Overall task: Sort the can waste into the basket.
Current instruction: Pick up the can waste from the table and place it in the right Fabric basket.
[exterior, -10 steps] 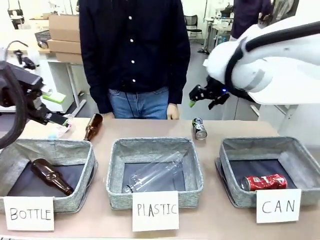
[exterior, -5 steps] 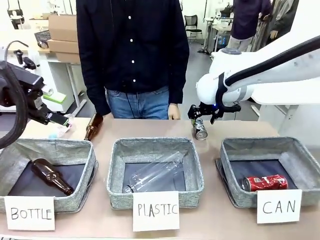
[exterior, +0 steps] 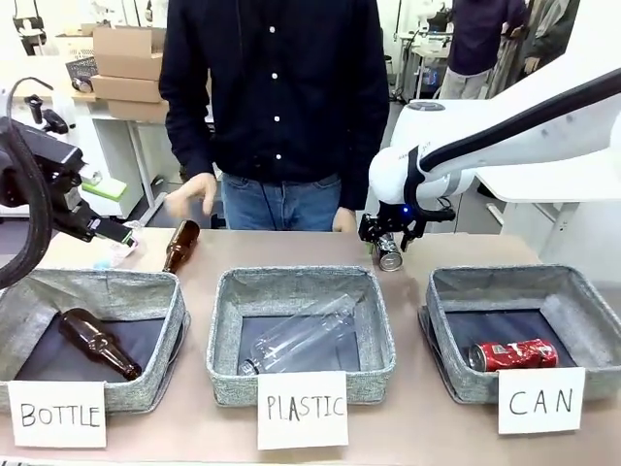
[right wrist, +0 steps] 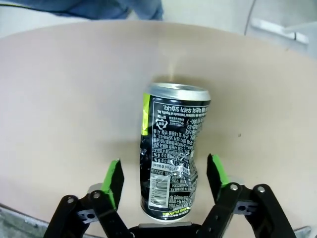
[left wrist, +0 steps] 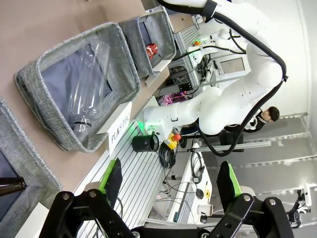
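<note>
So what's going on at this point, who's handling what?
The right gripper is down at the far side of the table, its jaws open on either side of the black can, which sits on the tabletop and is not yet gripped. The red can already lies in the CAN basket. The left gripper hangs open and empty on the left. A person stands across the table with one hand lifted, touching nothing.

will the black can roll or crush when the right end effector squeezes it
The black can lies on its side, so a nudge would likely roll it. Its wall looks creased: probably thin, light, and apt to dent under the right end effector.
</note>
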Controlling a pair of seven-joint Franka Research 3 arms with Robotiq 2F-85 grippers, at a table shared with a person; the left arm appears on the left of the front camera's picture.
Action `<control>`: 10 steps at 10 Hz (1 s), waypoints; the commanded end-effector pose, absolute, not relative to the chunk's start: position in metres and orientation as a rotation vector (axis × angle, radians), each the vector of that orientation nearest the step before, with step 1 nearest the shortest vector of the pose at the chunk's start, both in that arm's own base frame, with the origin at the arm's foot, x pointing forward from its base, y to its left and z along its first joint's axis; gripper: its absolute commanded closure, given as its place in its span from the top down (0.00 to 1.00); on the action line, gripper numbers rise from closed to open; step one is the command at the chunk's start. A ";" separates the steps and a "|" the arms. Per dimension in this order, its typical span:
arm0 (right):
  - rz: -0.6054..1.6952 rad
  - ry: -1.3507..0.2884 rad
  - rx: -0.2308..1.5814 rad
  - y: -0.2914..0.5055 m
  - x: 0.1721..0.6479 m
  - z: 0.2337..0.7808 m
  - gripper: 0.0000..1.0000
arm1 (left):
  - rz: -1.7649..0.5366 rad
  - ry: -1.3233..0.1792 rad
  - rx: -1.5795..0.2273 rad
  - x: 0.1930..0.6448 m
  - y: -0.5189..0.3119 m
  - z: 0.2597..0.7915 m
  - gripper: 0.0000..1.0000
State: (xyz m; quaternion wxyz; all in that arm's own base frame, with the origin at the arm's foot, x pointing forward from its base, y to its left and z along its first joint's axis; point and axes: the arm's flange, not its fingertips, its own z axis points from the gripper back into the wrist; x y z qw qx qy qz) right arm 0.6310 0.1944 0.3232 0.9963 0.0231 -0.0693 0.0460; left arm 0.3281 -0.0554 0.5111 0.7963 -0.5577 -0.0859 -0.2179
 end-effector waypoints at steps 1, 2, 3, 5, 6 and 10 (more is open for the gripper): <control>0.061 -0.134 0.001 0.199 0.634 0.325 0.31 | -0.484 -0.184 -1.196 0.326 -0.052 0.512 1.00; 0.054 -0.131 -0.013 0.198 0.634 0.325 0.00 | -0.484 -0.184 -1.196 0.326 -0.052 0.512 1.00; 0.054 -0.132 -0.014 0.199 0.633 0.324 0.00 | -0.484 -0.184 -1.196 0.326 -0.052 0.512 1.00; 0.055 -0.129 -0.012 0.198 0.633 0.323 0.04 | -0.484 -0.184 -1.196 0.326 -0.052 0.512 1.00; 0.036 -0.124 -0.009 0.198 0.633 0.322 0.00 | -0.484 -0.184 -1.196 0.326 -0.052 0.512 1.00; 0.070 -0.144 0.031 0.184 0.614 0.352 0.00 | -0.484 -0.184 -1.196 0.326 -0.052 0.512 1.00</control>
